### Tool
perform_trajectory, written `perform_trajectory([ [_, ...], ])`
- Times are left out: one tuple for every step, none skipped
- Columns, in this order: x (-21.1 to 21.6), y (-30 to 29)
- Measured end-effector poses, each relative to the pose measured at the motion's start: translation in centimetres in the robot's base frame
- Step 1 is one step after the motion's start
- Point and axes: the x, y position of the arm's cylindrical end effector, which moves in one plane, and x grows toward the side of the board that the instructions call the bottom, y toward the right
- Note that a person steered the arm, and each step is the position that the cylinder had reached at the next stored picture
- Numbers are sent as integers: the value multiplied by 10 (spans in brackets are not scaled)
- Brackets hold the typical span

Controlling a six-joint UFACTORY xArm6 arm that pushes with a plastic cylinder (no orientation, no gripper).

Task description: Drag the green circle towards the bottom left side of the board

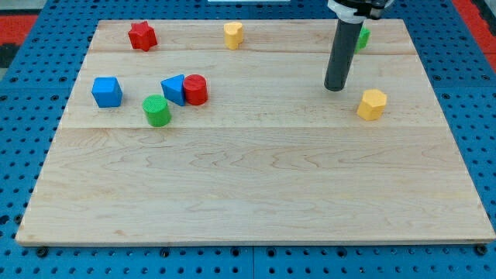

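Nearby, green circle [156,110] beside blue triangle [173,89], red cylinder [195,89]

Board [256,194]: light wooden planks, filling most of the frame, bare across its lower half.
Surround [23,31]: blue pegboard with holes on all sides; red patches at the upper left and upper right corners.
Red star [142,36]: upper left of the frame, near the board's top edge.
Yellow heart [233,35]: top centre, right of the red star, well apart from it.
Blue cube [107,91]: left side, below the red star.
Blue triangle [174,89]: left of centre, touching the red cylinder.
Red cylinder [195,90]: just right of the blue triangle.
Yellow hexagon [372,104]: right side, standing alone.
Green block [363,37]: upper right, mostly hidden; shape cannot be told.
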Motion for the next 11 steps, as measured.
perform_trajectory([
  [-6, 0],
  [-9, -3],
  [-9, -58],
  [-19, -66],
  [-24, -55],
  [-24, -55],
  [-24, -55],
  [-24, -86],
  [-42, -138],
  [-55, -222],
  [-41, -297],
])
